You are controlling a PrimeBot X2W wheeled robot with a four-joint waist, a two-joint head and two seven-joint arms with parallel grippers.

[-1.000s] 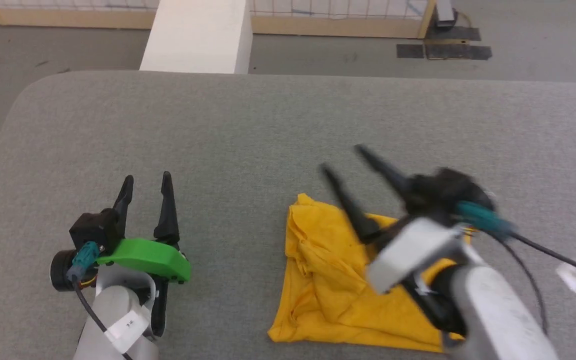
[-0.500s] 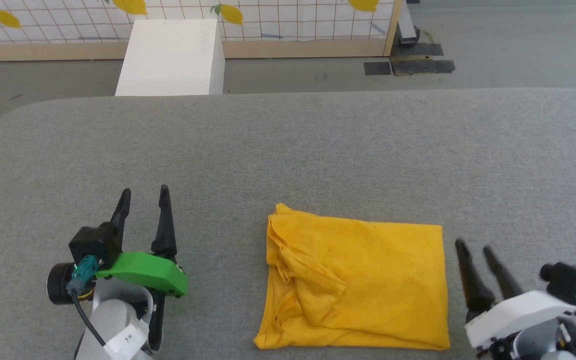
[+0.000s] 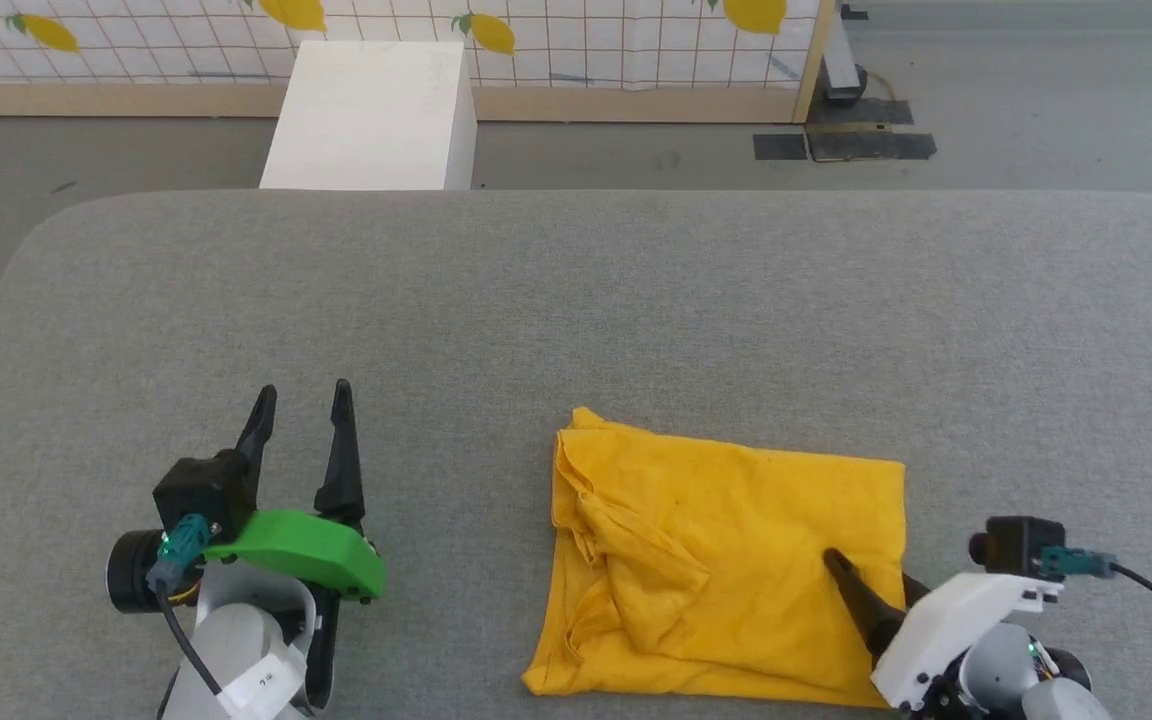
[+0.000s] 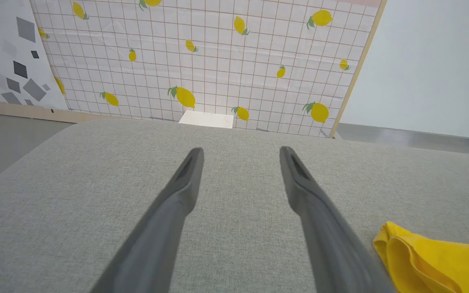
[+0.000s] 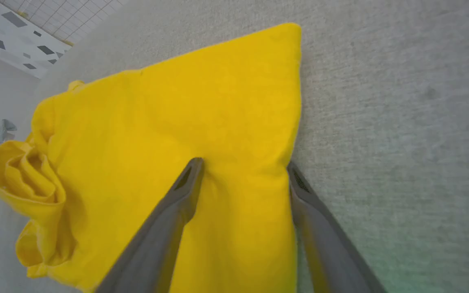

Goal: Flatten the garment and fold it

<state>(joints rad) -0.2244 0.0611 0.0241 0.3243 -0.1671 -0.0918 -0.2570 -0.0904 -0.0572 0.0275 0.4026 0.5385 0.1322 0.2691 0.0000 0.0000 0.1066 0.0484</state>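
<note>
The garment (image 3: 726, 570) is a bright yellow shirt lying as a rough rectangle on the grey padded table (image 3: 576, 300), bunched and creased along its left side. My right gripper (image 3: 868, 572) is at the garment's near right corner. In the right wrist view this gripper (image 5: 243, 162) is open, one finger on the garment (image 5: 169, 110) and the other at its right edge. My left gripper (image 3: 303, 395) rests open over bare table, well left of the shirt. In the left wrist view it (image 4: 240, 150) holds nothing, and the garment (image 4: 430, 264) shows at lower right.
A white box (image 3: 368, 115) stands on the floor beyond the table's far edge. Behind it runs a grid panel printed with lemons (image 3: 536, 30). Dark mats (image 3: 846, 145) lie on the floor at the back right. The table's left corner is rounded.
The head camera shifted. My right gripper drew back off the garment to its right, then came in onto its near right corner. My left gripper stayed put.
</note>
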